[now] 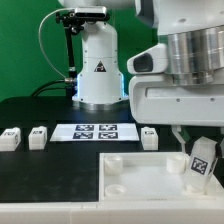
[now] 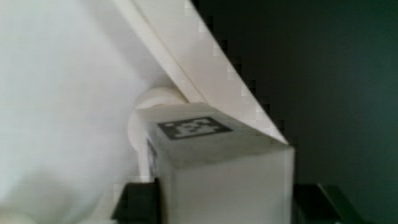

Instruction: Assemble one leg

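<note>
Nearest us lies the white board (image 1: pixel 140 178), flat on the counter (image 1: pixel 40 115), with round sockets near its corners. Over the board's end toward the exterior view's right, the hand (image 1: pixel 198 152) is clamped on the leg (image 1: pixel 201 162), which sits tilted in the grip with its tag facing outward. On the wrist view the leg (image 2: pixel 214 165) fills the gap between the dark pads, and the board's edge runs just behind it. We cannot tell whether the leg's lower end touches the board or hangs just above it. Beyond the board, loose pegs (image 1: pixel 38 136) lie on the counter on either side of the marker board (image 1: pixel 95 131).

We judge the step in hand to be bringing the gripped leg to a socket. The next move calls for setting the leg upright, lining its end over one socket, lowering it straight and seating it; left tilted, it could catch on the socket's rim
</note>
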`<act>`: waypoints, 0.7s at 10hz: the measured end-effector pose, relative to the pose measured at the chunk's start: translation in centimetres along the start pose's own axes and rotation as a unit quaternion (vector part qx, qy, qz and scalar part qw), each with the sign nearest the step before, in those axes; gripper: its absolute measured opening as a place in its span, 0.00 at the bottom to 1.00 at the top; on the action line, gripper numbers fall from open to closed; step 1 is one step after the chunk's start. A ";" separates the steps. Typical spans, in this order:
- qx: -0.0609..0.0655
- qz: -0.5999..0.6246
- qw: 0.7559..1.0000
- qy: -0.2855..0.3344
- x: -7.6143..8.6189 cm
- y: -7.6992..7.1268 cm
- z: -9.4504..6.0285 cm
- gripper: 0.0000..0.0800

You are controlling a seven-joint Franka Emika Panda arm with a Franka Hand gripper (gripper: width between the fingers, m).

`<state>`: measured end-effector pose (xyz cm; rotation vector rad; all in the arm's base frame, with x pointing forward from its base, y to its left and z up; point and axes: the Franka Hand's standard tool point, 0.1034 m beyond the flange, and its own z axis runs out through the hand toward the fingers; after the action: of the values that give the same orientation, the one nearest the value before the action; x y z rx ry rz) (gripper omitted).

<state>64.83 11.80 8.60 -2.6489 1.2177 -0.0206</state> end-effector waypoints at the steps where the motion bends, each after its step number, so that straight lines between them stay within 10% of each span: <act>1: 0.024 0.060 0.998 0.001 0.6 0.3 0.0 0.40; 7: 0.052 0.199 0.978 0.011 0.9 0.9 -0.1 0.41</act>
<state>64.70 10.57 8.44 -2.2779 1.6823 -0.0458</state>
